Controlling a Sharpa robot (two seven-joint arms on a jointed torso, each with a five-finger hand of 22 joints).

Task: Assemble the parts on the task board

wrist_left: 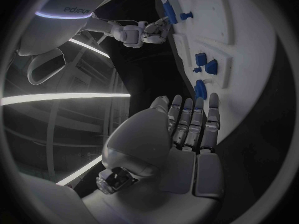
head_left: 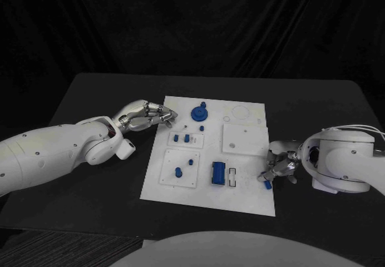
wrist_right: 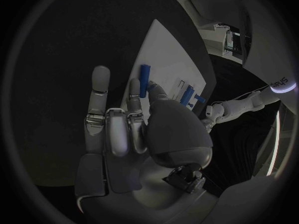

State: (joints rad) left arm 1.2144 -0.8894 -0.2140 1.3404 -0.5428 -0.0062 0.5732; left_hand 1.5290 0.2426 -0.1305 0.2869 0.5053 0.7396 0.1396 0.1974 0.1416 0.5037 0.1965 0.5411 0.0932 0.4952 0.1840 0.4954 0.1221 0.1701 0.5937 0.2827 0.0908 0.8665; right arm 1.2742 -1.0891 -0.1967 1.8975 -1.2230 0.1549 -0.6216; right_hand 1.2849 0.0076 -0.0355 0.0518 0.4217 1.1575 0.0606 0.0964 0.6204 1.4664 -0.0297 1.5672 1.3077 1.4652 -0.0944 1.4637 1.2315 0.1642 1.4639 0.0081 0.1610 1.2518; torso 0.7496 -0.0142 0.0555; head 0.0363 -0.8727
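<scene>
You are looking down at a black table [head_left: 96,94] with the white task board [head_left: 210,189] lying in the middle, its long side running away from you.

Your left hand [head_left: 146,115] comes in from the left and rests at the board's far left edge. Its fingers are curled in and pressed close together, their tips at the board's rim. From the left wrist view the fingers [wrist_left: 193,122] lie side by side, reaching towards the board, with nothing between them that you can make out.

Your right hand [head_left: 278,167] sits at the board's near right edge. It pinches a small blue peg [head_left: 267,184] between thumb and a finger, the peg's lower end just over the board's right rim. In the right wrist view the same blue peg [wrist_right: 144,80] stands up from the fingertips, held against the thumb, while only the outermost finger stretches out straight beside it.

On the board, a round blue knob piece [head_left: 199,113] stands near the far end. Below it, small blue pegs [head_left: 183,137] stand on a raised white square. Nearer to you, another raised panel [head_left: 181,167] carries a few more small blue pieces. Just right of it lies a blue rectangular block [head_left: 217,173]. A plain white square plate [head_left: 243,138] sits on the board's right half.
</scene>
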